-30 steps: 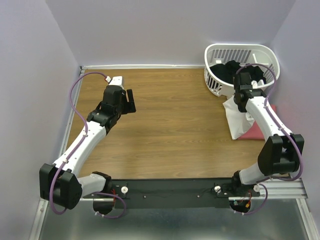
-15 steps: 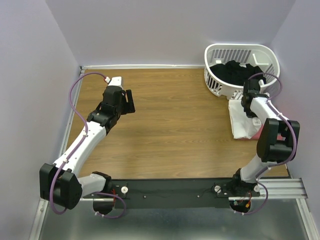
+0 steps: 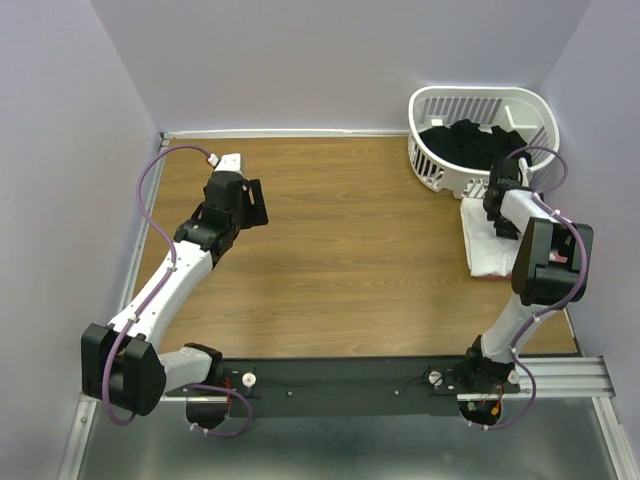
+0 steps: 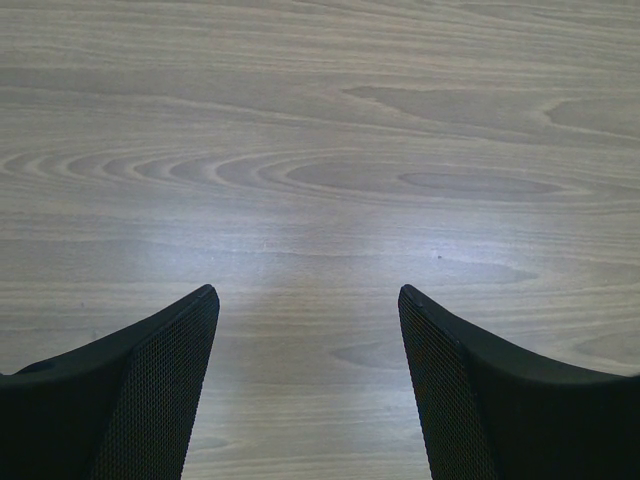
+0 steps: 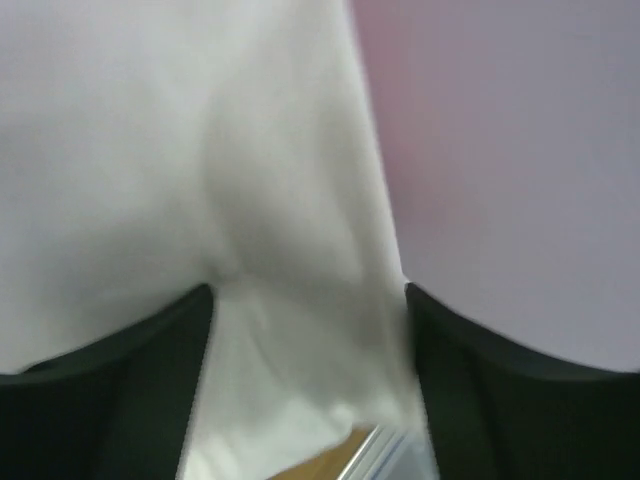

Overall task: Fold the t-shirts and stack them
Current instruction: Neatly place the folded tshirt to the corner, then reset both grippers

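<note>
the right gripper point(image 5: 308, 295) stands with its fingers apart, pointing down onto the large plain white cotton t-shirt point(image 3: 485, 245). pale cloth fills the gap between them, but nothing is pinched. that shirt lies in a folded bundle at about 3 o'clock on the wood-grain counter point(image 3: 350, 260), hard against the right edge. a pinkish band at 12 o'clock in the right wrist view may be the salmon-red t-shirt point(image 5: 368, 40), too blurred to be sure. in the overhead view the right arm covers most of that spot.

the left gripper point(image 4: 308, 295) is also spread wide, hovering over bare wood at about 10 o'clock, well apart from any cloth.

the cotton looks light, limp and quick to slump. i judge a pinch on a single layer would drag the fold open. it is better taken at a corner or along a folded edge through all layers, with the other gripper taking the matching corner.

room is tight on the right. the white slatted plastic basket point(image 3: 440, 105), holding dark clothes point(image 3: 465, 140), sits just beside the bundle at 12 o'clock from it, the lavender wall point(image 3: 600, 150) is near at 3 o'clock, and the counter's edge runs beneath. open space lies toward 9 o'clock, across the middle of the counter.
</note>
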You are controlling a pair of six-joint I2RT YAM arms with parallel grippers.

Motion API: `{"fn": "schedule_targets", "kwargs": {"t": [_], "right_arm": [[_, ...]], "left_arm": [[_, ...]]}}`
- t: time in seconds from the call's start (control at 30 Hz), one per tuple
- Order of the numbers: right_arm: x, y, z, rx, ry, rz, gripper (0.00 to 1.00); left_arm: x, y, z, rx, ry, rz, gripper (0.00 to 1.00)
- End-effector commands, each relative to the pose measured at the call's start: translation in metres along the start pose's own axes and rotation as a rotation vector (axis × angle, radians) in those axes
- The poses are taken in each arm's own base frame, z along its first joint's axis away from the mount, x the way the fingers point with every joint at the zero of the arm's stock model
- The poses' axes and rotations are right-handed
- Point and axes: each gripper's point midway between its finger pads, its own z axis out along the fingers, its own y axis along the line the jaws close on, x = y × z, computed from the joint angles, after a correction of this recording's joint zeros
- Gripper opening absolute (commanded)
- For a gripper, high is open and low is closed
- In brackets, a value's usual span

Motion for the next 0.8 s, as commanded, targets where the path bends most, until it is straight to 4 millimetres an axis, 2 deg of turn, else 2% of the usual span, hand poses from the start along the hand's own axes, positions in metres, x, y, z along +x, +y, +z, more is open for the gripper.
{"fn": "schedule_targets", "kwargs": {"t": [0.0,0.07,0.1,0.2,0.23,0.33,0.37,0.43,0.47,0.53,0.57,0.6,0.63,0.67,0.7,0.73,0.77], "right_arm": [[-0.021,-0.034,-0.002,0.172,-0.028,0.129,0.88],[-0.021,-0.046,-0.008,0.233,-0.032,0.181,0.96],[-0.021,-0.050,-0.011,0.244,-0.036,0.205,0.96],[-0.020,-0.068,-0.032,0.259,-0.063,0.350,1.00],[-0.018,-0.080,-0.046,0.250,-0.082,0.393,1.00],[-0.010,-0.088,-0.067,0.181,-0.099,0.489,1.00],[-0.011,-0.093,-0.084,0.120,-0.136,0.539,1.00],[-0.004,-0.094,-0.100,0.045,-0.150,0.594,1.00],[-0.006,-0.099,-0.120,-0.034,-0.206,0.645,1.00],[-0.004,-0.105,-0.141,-0.111,-0.255,0.692,1.00],[-0.008,-0.101,-0.154,-0.196,-0.288,0.712,1.00],[-0.007,-0.114,-0.177,-0.239,-0.357,0.763,1.00],[-0.007,-0.118,-0.191,-0.286,-0.397,0.782,1.00],[-0.010,-0.119,-0.208,-0.358,-0.446,0.796,1.00],[-0.005,-0.136,-0.233,-0.393,-0.532,0.848,1.00],[-0.004,-0.140,-0.246,-0.428,-0.577,0.858,1.00],[-0.003,-0.146,-0.263,-0.460,-0.630,0.871,1.00]], "left_arm": [[-0.001,0.006,0.003,-0.019,-0.017,-0.008,0.80],[-0.003,0.007,0.001,-0.019,-0.025,-0.012,0.80],[-0.003,0.007,0.001,-0.020,-0.027,-0.014,0.80],[-0.007,0.007,-0.003,-0.013,-0.045,-0.020,0.80],[-0.010,0.007,-0.005,-0.011,-0.057,-0.024,0.80],[-0.016,0.005,-0.009,0.003,-0.079,-0.029,0.80],[-0.019,0.001,-0.013,0.024,-0.093,-0.032,0.80],[-0.023,-0.002,-0.016,0.044,-0.117,-0.032,0.80],[-0.026,0.000,-0.020,0.041,-0.132,-0.035,0.81],[-0.025,0.003,-0.024,0.028,-0.135,-0.037,0.81],[-0.033,0.005,-0.031,0.020,-0.159,-0.043,0.81],[-0.036,0.007,-0.036,0.013,-0.164,-0.044,0.81],[-0.039,0.008,-0.042,0.008,-0.176,-0.049,0.81],[-0.048,0.012,-0.057,0.000,-0.208,-0.065,0.81],[-0.054,0.013,-0.065,-0.003,-0.228,-0.072,0.81],[-0.057,0.015,-0.074,-0.007,-0.240,-0.082,0.81],[-0.068,0.019,-0.093,-0.011,-0.294,-0.101,0.81]]}}
